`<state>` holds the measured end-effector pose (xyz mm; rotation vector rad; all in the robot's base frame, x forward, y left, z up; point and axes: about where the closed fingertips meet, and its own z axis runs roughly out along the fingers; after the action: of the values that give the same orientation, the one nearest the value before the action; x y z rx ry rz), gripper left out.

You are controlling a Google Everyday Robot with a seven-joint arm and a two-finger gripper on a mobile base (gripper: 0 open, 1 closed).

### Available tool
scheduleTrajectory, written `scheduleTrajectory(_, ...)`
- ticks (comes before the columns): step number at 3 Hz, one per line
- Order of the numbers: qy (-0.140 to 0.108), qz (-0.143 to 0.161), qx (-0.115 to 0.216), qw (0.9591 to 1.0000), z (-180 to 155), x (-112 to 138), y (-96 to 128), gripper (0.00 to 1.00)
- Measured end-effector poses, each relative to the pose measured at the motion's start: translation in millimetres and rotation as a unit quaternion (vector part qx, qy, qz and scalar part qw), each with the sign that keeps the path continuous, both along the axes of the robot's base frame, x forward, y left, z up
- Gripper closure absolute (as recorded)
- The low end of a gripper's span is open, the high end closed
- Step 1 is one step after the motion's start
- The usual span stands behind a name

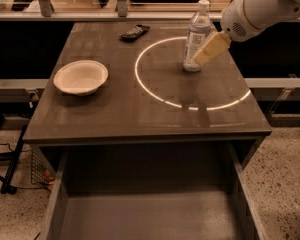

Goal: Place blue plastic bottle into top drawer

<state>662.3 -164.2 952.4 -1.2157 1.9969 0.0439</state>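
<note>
The blue plastic bottle [196,34] stands upright on the far right part of the table, inside a bright ring of light; it is clear with a white cap and a pale label. My gripper [208,50], with cream-coloured fingers, comes in from the upper right and is right beside the bottle's lower right side, overlapping it in the view. The top drawer [60,204] is pulled out below the table's front edge, and its flat grey bottom is bare.
A white bowl [81,77] sits on the left of the table [115,119]. A dark remote-like object [135,32] lies near the far edge. Cables and a stand leg are on the speckled floor at left.
</note>
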Motion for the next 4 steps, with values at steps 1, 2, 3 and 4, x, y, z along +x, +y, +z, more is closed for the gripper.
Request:
scheduleTrajectory(1,-0.017,-0.013,0.078,0.9967,-9.8,38.9,14.4,0.00)
scheduleTrajectory(2,-0.014,-0.013,0.124,0.9920,-14.6,57.2,24.5,0.00)
scheduleTrajectory(3,-0.019,-0.018,0.200,0.9795,-13.2,71.3,14.7,0.26)
scheduleTrajectory(4,-0.024,-0.008,0.238,0.9710,-9.7,67.7,9.4,0.50)
